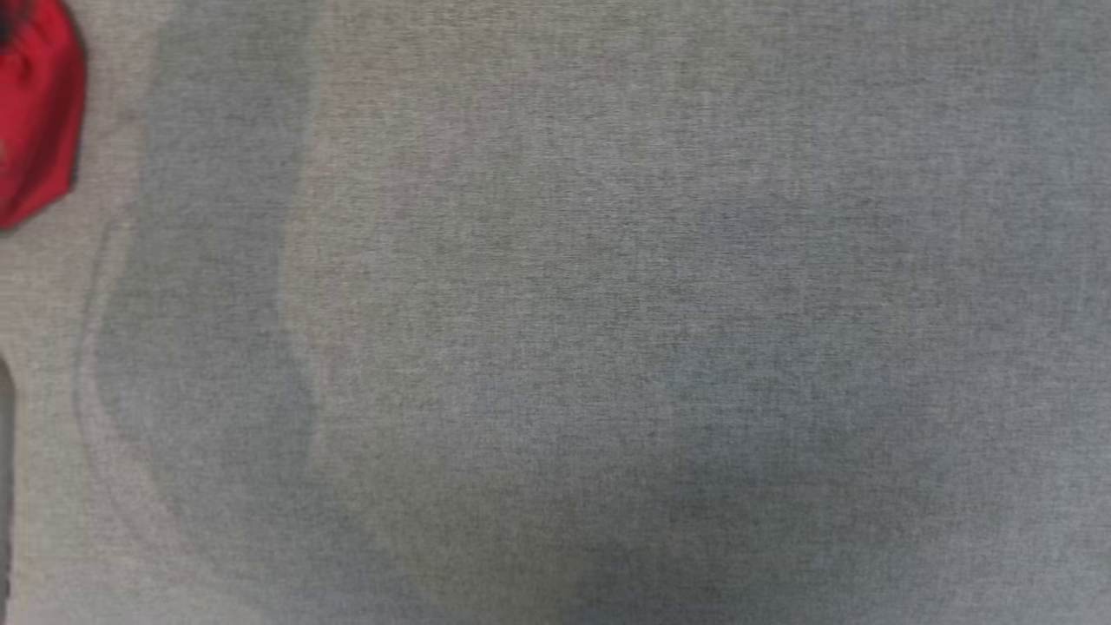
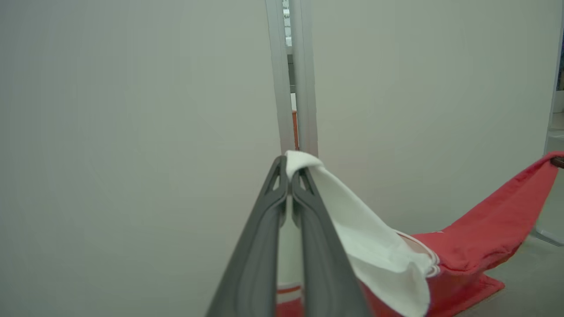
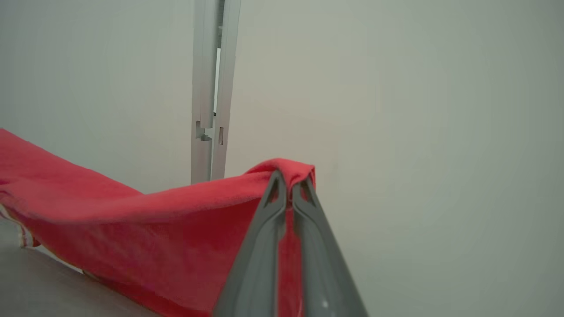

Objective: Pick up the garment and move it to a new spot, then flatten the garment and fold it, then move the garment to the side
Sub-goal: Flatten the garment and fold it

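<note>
Red-and-white garment [image 2: 484, 237] slung between left end effector [image 2: 289, 172] and right end effector [image 3: 290, 187], each clenched on an edge.

My left gripper [image 2: 289, 174] pinches the garment's [image 2: 365, 237] white edge; its red body sags toward four o'clock, climbing to three. A pale post [image 2: 305, 88] stands at twelve.

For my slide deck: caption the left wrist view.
Left gripper pinching the white end of the garment, red cloth sagging rightward.
</note>
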{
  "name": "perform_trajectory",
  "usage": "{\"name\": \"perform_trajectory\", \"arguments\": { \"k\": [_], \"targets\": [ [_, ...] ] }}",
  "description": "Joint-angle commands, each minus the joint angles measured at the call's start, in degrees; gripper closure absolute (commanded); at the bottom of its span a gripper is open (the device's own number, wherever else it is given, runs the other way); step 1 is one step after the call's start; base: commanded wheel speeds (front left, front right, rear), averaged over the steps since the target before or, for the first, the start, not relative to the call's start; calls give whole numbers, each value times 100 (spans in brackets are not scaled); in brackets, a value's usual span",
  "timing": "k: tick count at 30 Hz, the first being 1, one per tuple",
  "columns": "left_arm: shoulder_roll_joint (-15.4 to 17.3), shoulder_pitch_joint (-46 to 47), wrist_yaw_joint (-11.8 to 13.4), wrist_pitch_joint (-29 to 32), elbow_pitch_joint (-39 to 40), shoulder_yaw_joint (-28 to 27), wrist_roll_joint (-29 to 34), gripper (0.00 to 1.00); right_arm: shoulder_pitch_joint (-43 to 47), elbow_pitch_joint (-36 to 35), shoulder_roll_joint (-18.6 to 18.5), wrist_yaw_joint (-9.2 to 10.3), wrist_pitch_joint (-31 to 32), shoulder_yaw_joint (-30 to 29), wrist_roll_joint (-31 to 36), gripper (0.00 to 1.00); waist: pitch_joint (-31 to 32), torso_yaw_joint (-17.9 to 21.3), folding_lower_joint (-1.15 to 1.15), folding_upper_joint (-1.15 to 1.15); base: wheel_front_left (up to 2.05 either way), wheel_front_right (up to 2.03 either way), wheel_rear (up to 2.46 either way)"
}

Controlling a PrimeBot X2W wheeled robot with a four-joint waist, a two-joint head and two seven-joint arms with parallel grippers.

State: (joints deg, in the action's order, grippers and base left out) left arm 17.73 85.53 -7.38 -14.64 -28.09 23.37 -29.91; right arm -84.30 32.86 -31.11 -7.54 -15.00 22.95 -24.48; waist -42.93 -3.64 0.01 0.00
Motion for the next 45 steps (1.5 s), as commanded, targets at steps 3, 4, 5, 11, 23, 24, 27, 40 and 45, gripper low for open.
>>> {"name": "perform_trajectory", "arguments": {
  "k": [3, 4, 5, 11, 23, 24, 27, 40, 45],
  "targets": [
    [208, -893, -12, -42, 463, 46, -483, 100, 681, -199, -91, 10, -23, -76, -317, 100, 374, -80, -1, 0, 0, 0, 0],
    [242, -1105, -13, -43, 589, 45, -602, 100, 838, -235, -107, 10, -24, -92, -402, 100, 451, -77, -1, 0, 0, 0, 0],
    [346, -1538, -13, -27, 854, 51, -825, 100, 1151, -320, -146, 10, -24, -136, -596, 100, 615, -70, -1, 0, 0, 0, 0],
    [807, -3589, 247, 527, 2306, -224, -1817, 100, 2696, -601, -401, 10, -22, -152, -1626, 100, 1362, 5, -1, 0, 0, 0, 0],
    [1230, -7280, 1382, 669, 4524, -448, -2524, 100, 5127, -1094, -784, 14, 44, -292, -2587, 100, 2272, 226, -1, 0, 0, 0, 0],
    [1210, -7515, 1442, 649, 4594, -438, -2570, 100, 5289, -1135, -789, 16, 42, -320, -2602, 100, 2326, 238, -1, 0, 0, 0, 0],
    [1255, -8012, 1560, 573, 4712, -388, -2492, 100, 5681, -1232, -785, 16, 71, -403, -2614, 100, 2458, 266, -1, 0, 0, 0, 0],
    [1326, -9260, 2024, 570, 5342, -274, -2556, 100, 7480, -2128, -655, 16, 716, -1076, -2417, 100, 2769, 258, -1, 0, 0, 0, 0],
    [1251, -8943, 2120, 746, 5152, -193, -2541, 100, 7556, -2266, -355, 15, 1287, -1341, -2091, 100, 2751, 273, -1, 0, 0, 0, 0]
  ]
}}
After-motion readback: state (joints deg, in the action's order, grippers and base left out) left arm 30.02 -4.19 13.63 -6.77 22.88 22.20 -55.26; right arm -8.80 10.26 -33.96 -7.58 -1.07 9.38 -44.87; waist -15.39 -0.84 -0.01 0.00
